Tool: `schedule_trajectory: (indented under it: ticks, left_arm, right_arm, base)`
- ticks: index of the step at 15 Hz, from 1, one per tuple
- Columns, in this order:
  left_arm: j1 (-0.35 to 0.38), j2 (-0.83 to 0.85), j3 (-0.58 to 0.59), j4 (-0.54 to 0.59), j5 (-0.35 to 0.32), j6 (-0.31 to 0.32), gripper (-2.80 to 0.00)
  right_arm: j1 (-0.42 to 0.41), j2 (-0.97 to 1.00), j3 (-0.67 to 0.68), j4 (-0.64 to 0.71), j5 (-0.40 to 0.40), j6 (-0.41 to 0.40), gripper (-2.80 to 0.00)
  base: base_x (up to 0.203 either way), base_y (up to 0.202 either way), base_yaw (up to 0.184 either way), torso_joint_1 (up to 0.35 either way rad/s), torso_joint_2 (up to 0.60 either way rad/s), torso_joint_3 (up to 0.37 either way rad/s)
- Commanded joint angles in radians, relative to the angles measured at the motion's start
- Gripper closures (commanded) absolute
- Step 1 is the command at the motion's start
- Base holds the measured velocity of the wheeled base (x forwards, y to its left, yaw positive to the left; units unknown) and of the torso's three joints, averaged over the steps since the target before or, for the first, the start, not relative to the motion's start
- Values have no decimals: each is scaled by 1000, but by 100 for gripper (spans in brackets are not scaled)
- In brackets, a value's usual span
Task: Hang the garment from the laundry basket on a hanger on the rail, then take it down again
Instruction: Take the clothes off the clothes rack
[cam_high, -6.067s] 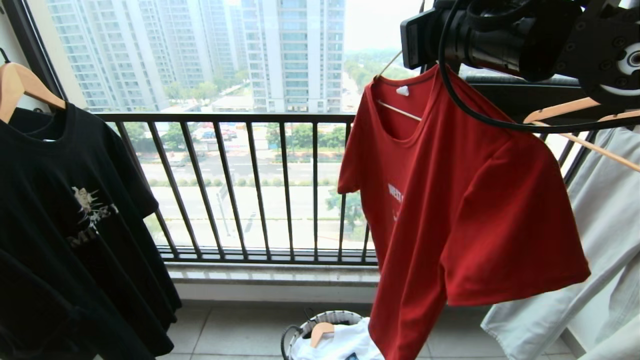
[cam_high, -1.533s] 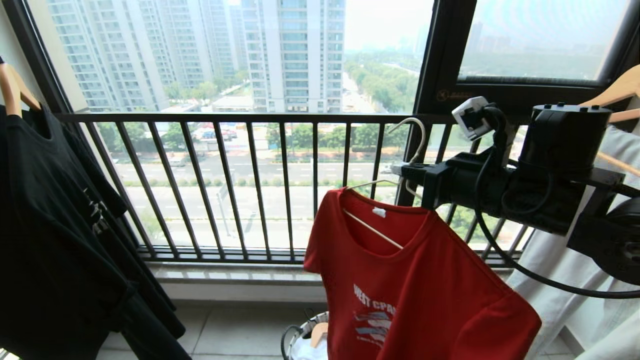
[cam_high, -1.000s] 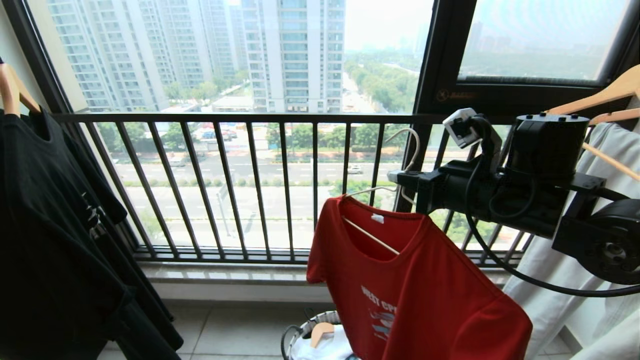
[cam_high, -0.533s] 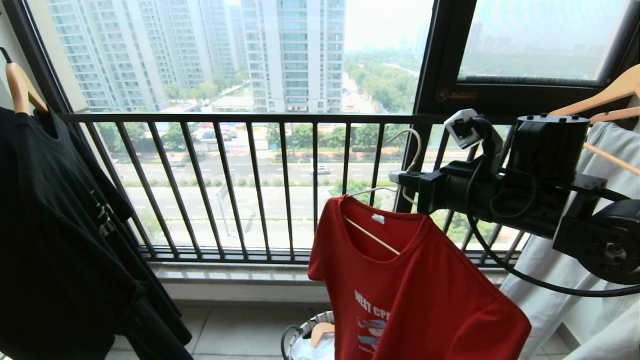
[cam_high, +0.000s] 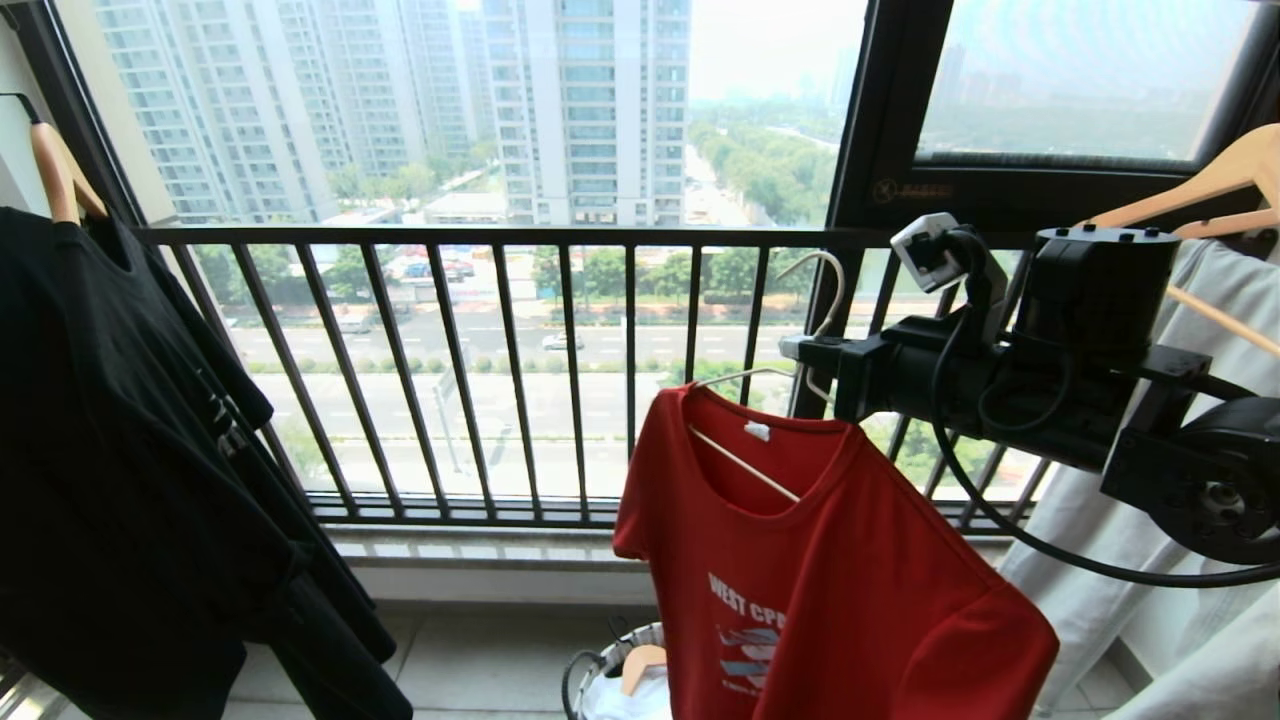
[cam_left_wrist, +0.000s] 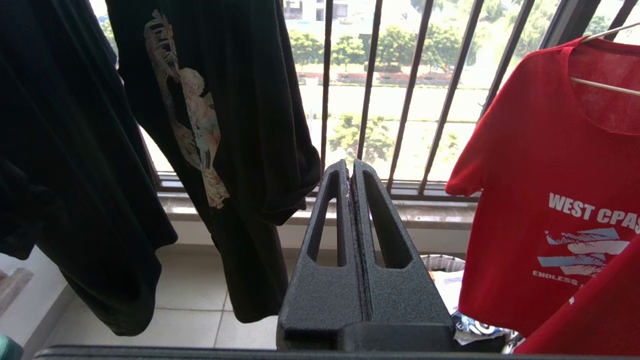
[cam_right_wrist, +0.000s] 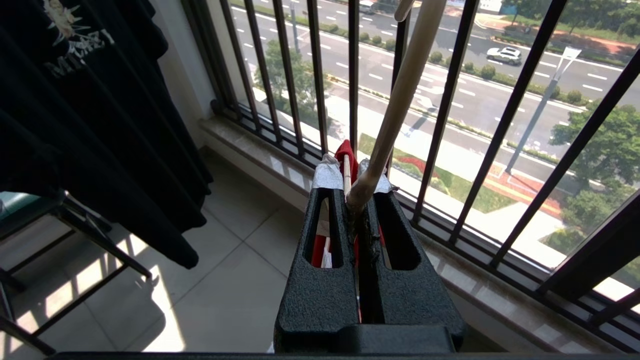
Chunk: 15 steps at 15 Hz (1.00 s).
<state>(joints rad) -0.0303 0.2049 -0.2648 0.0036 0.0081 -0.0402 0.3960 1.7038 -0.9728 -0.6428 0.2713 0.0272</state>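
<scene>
Gripping the hanger (cam_high: 815, 300), right claw (cam_high: 795, 350) holds garment (cam_high: 830, 580) before balcony railing (cam_high: 500, 370); left claw (cam_left_wrist: 350, 172) closed.

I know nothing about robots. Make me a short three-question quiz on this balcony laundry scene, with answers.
1. True or false: the right gripper is shut on the hanger.
2. What hangs from that hanger? A) black T-shirt B) red T-shirt C) trousers
3. What stands on the floor below the red T-shirt?

Key
1. True; it clamps the hanger's neck.
2. B
3. The laundry basket, with a wooden hanger lying in it.
</scene>
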Motion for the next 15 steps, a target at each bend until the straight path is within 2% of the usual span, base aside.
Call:
schedule_trajectory:
  ticks: [1,3,6,8,9,12,15]
  left_arm:
    - [-47,235,-104,0,0,-3,0]
    - [-150,448,-221,-1,-2,-18,0]
    - [-414,747,-372,-6,-4,-38,0]
    - [-517,936,-458,-55,-8,-56,0]
    - [-545,1033,-501,-97,-35,-64,0]
    - [-560,1289,-658,-174,-213,-80,0]
    - [-504,1486,-771,-204,-298,-84,0]
  right_arm:
    - [0,5,2,-9,2,0,0]
    - [0,7,2,-15,2,2,0]
    - [0,17,0,-35,-1,30,0]
    - [-12,31,-6,-46,-3,43,0]
    - [-12,34,-6,-46,-3,45,0]
    - [-37,52,-12,-48,-2,45,0]
    - [-57,127,-39,-111,-3,46,0]
  base:
    - [0,0,0,0,0,0]
    - [0,0,0,0,0,0]
    - [0,0,0,0,0,0]
    - [0,0,0,0,0,0]
    - [0,0,0,0,0,0]
    - [0,0,0,0,0,0]
    - [0,0,0,0,0,0]
